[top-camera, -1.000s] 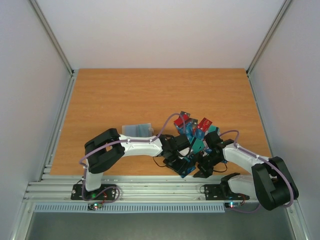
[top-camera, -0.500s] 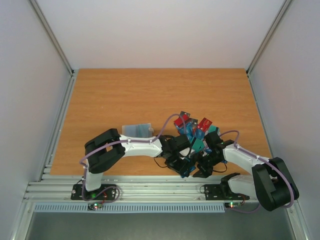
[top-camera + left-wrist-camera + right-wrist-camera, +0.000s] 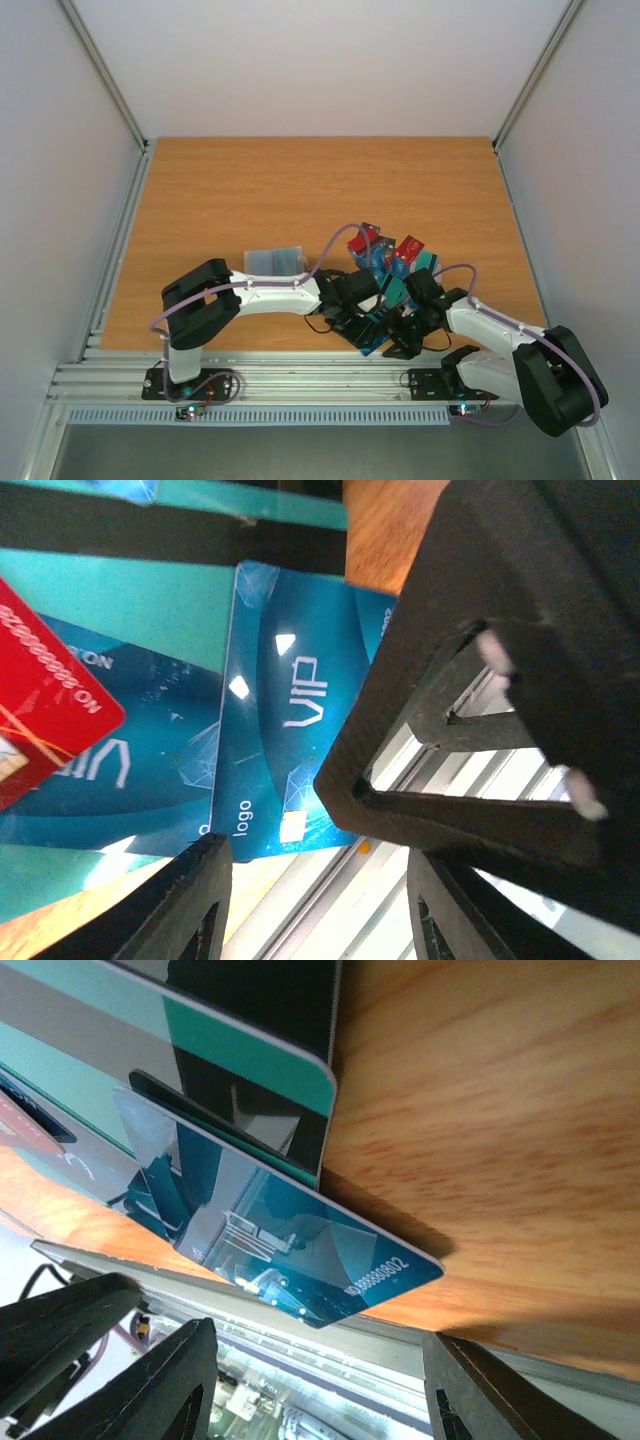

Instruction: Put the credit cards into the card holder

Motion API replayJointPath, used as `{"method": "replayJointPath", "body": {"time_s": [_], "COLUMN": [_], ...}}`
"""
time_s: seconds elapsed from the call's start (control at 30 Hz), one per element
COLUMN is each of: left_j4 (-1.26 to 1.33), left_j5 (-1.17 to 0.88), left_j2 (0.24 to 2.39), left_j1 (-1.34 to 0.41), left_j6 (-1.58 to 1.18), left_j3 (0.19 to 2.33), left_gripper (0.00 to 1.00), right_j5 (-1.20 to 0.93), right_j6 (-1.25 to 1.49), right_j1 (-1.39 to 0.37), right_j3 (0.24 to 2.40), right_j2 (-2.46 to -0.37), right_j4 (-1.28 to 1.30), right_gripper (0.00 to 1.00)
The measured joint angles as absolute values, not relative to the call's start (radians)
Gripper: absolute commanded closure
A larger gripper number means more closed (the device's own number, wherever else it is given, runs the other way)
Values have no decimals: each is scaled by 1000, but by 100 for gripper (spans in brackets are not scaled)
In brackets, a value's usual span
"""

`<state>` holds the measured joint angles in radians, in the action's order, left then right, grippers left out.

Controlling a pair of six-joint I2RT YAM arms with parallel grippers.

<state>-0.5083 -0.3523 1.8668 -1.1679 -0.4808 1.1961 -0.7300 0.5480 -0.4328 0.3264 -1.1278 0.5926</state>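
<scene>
Status:

- credit cards (image 3: 385, 258): a fanned, overlapping pile on the counter (image 3: 250, 190), right of centre in the near half and running down to the near edge. Red, teal and blue faces show from above.
- card holder (image 3: 275, 260): flat on the counter, left of the pile and clear of it, just beyond the left forearm. No card in it that I can see. Can't tell open or closed from above.
- left claw (image 3: 315, 865): low over the near end of the pile, jaws roughly half apart, nothing clamped. The aluminium rail (image 3: 300, 380), a strip of the counter's edge and the end of a blue card show through the gap.
- Just ahead of its tips lies a blue "VIP" card (image 3: 280, 710), with its bottom end past the counter's near edge and over the rail. It overlaps a second blue card, and a red card (image 3: 40, 700) sits on top at the left. Can't tell whether the left fingertip touches the VIP card's corner.
- right claw (image 3: 320, 1345): close beside the left one at the same near edge, jaws also about half apart, gripping nothing.
- Ahead of it a teal-blue numbered card (image 3: 290, 1260) sticks out over the near edge, one corner raised and casting a shadow on the wood. A mint-green card (image 3: 250, 1060) with a black stripe lies partly under it.
- Can't confirm the numbered card and the VIP card are the same one.
</scene>
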Motion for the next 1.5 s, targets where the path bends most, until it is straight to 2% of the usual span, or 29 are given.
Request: {"method": "replayJointPath", "body": {"time_s": [0.4,0.53,0.77,1.5], "left_j4": [-397,-363,-353,-344], "left_j5": [-472,-495,-511,-504], "left_j2": [1897,1896,1900,1899], "left_j1": [-1172,-1172,-1172,-1171], "left_j6": [-500,-519,-538,-570], "left_j3": [1131,1119,1118,1120], "left_gripper": [50,50,50,50], "right_j5": [-702,-701,-695,-648], "right_j6": [645,653,625,566], "right_j1": [-484,-486,-493,-495], "right_j3": [276,273,273,304], "right_j2": [-1063,-1061,-1060,-1028], "right_j4": [512,505,519,585], "right_gripper": [46,54,74,91]}}
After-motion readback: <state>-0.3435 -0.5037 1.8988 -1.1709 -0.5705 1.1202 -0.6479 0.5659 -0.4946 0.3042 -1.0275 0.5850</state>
